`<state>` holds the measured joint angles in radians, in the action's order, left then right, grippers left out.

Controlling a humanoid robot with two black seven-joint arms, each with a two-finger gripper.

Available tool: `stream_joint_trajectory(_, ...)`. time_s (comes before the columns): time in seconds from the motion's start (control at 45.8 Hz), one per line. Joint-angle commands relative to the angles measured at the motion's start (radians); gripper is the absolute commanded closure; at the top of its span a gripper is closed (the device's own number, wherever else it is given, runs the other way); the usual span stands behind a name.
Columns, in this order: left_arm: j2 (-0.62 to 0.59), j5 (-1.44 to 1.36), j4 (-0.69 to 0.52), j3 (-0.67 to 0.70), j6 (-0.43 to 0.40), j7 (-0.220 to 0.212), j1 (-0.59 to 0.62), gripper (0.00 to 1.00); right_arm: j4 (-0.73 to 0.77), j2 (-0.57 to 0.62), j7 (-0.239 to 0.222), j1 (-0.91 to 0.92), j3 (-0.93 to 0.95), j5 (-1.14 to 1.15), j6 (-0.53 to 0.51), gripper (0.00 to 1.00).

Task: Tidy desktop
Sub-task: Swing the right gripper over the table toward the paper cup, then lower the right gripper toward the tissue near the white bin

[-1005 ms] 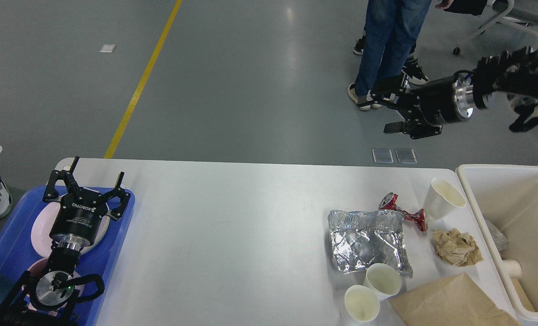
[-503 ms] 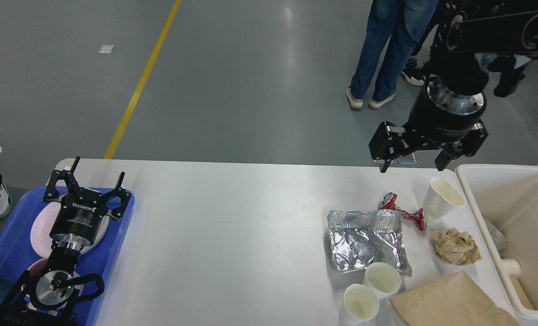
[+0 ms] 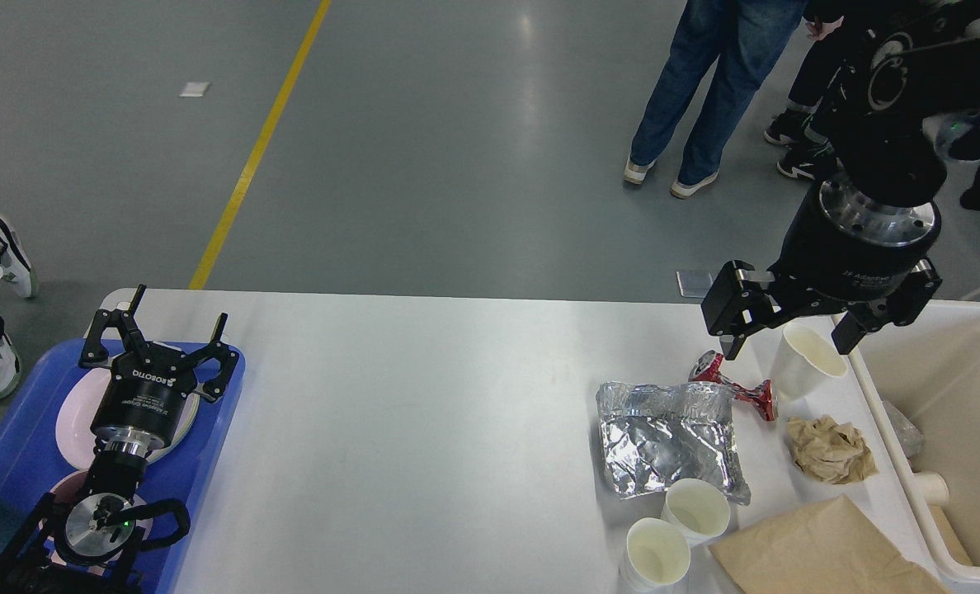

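Observation:
The white desktop (image 3: 424, 429) fills the lower view. At its right lie a crumpled foil sheet (image 3: 667, 437), a crushed red can (image 3: 733, 388), a tilted white paper cup (image 3: 805, 361), a crumpled brown paper ball (image 3: 830, 450), two more paper cups (image 3: 696, 510) (image 3: 657, 554) and a brown paper bag (image 3: 820, 549). My right gripper (image 3: 791, 342) is open and empty, pointing down, high above the tilted cup. My left gripper (image 3: 172, 318) is open and empty over the blue tray (image 3: 209, 462).
An off-white bin (image 3: 944, 396) stands at the right table edge with a cup and scraps inside. The blue tray holds white plates (image 3: 73, 412). People's legs (image 3: 704, 91) stand on the grey floor beyond the table.
My right gripper has swung from pointing sideways high over the floor to pointing down, and has come a little higher and nearer, over the tilted cup. The left arm has not moved.

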<state>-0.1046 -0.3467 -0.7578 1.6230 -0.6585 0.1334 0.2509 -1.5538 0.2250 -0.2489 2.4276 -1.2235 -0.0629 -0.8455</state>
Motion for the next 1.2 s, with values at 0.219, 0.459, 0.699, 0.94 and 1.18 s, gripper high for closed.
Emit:
stream_joint_trajectory(0.219,0.0,0.0,0.0,0.0,0.0,0.0,0.001,0.04,-0.014,0.105,0.112,-0.137,-0.14,0.162,0.163,0.07)
stream_joint_trajectory(0.459,-0.001,0.0,0.0,0.0,0.0,0.002,0.001,0.04,-0.092,0.181,0.367,-0.252,-0.275,0.417,0.336,0.14)
stream_joint_trajectory(0.699,-0.001,0.0,0.002,0.0,0.0,0.002,-0.001,0.04,-0.129,0.401,0.369,-0.423,-0.261,0.744,0.545,0.11)
stream_joint_trajectory(0.94,-0.001,0.0,0.002,0.0,0.0,0.0,0.001,0.04,-0.135,0.424,0.376,-0.686,-0.261,1.011,0.776,0.13)
stream_joint_trajectory(1.18,0.0,0.0,0.0,0.0,0.0,0.0,0.001,0.04,-0.026,0.338,0.373,-0.884,-0.251,1.019,0.945,0.12)
